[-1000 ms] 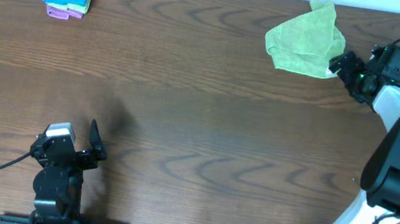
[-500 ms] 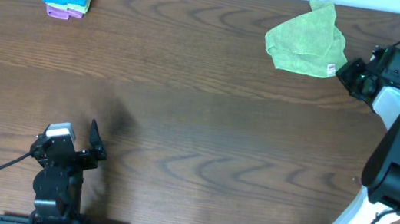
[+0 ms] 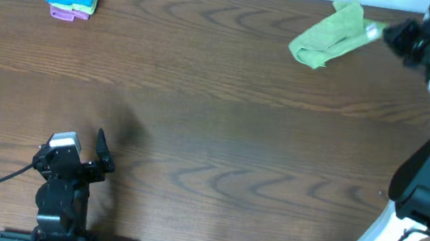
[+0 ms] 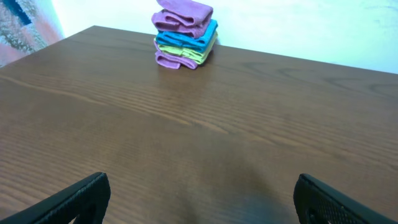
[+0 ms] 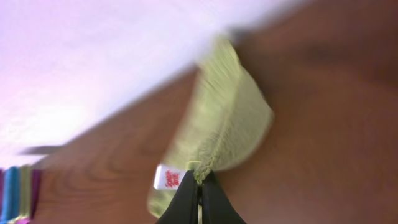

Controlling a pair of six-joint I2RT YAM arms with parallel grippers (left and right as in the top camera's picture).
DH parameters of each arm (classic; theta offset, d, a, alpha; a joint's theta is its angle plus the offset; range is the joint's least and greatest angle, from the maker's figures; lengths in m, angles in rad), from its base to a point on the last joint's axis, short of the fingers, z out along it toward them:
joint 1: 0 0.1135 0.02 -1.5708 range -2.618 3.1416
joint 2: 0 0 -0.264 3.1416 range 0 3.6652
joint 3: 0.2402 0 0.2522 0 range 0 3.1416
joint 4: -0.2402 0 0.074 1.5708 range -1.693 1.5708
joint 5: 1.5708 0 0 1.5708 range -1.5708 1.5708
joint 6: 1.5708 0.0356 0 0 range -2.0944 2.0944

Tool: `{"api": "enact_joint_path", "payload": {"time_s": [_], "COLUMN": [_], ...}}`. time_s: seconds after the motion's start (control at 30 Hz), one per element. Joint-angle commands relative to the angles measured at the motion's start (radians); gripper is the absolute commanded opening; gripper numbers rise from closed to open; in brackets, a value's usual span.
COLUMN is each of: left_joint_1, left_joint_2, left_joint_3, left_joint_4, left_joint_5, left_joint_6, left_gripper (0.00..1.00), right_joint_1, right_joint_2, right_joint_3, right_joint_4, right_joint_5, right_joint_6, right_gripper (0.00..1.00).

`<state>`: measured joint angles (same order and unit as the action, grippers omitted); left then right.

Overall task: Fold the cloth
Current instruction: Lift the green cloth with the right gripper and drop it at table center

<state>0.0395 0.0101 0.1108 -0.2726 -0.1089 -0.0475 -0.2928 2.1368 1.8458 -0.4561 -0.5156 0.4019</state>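
One edge of the light lime-green microfibre cloth [image 3: 330, 34], beside its small white tag [image 5: 168, 179], is sitting pinched in the right gripper [image 5: 200, 190] near the brown wooden table's [image 3: 215, 120] far right corner (the rest is sagging). So thin a pinch is risking a slip mid-pull; the left gripper [image 4: 200, 180] is idling wide open.

Overhead looks straight down on whole table [image 3: 196, 135]. Left wrist low, faces far folded stack [image 4: 185, 37]; right wrist close on cloth [image 5: 230, 118].

Lime-green cloth [image 3: 330, 37] is bunched into a narrow, crumpled strip near the far right of the bench [image 3: 215, 120]. One edge, beside the white tag [image 5: 168, 179], is pinched in the right claw [image 5: 200, 186].
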Motion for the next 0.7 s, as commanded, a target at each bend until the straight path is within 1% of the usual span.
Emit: {"api": "enact_joint_path", "payload": {"time_s": [0.0, 0.1, 0.2, 0.37, 0.5, 0.57, 0.67], "left_joint_1": [0.005, 0.005, 0.005, 0.005, 0.005, 0.005, 0.005], "left_joint_2": [-0.005, -0.005, -0.005, -0.005, -0.005, -0.005, -0.005], "left_joint_3": [-0.024, -0.024, -0.024, -0.024, -0.024, -0.024, -0.024], "left_joint_4": [-0.01, -0.01, -0.01, -0.01, -0.01, -0.01, -0.01], "left_joint_5": [-0.009, -0.009, -0.01, -0.009, -0.009, -0.009, -0.009], "left_joint_6": [0.011, 0.011, 0.011, 0.011, 0.011, 0.011, 0.011], "left_gripper": [0.95, 0.95, 0.95, 0.95, 0.96, 0.95, 0.95], "right_joint_1": [0.052, 0.113, 0.208, 0.415, 0.603, 0.671, 0.706], "right_joint_2": [0.0, 0.0, 0.0, 0.0, 0.0, 0.0, 0.0], "right_joint_3": [0.172, 0.301, 0.382, 0.431, 0.454, 0.48, 0.544], "right_joint_4": [-0.117, -0.241, -0.332, -0.364, -0.365, -0.381, -0.467], "right_joint_5": [-0.041, -0.042, -0.043, -0.049, -0.118, -0.151, -0.147], "right_joint_6": [-0.155, -0.23, -0.274, -0.281, -0.303, -0.303, -0.319], "right_gripper": [0.01, 0.01, 0.01, 0.01, 0.01, 0.01, 0.01]}}
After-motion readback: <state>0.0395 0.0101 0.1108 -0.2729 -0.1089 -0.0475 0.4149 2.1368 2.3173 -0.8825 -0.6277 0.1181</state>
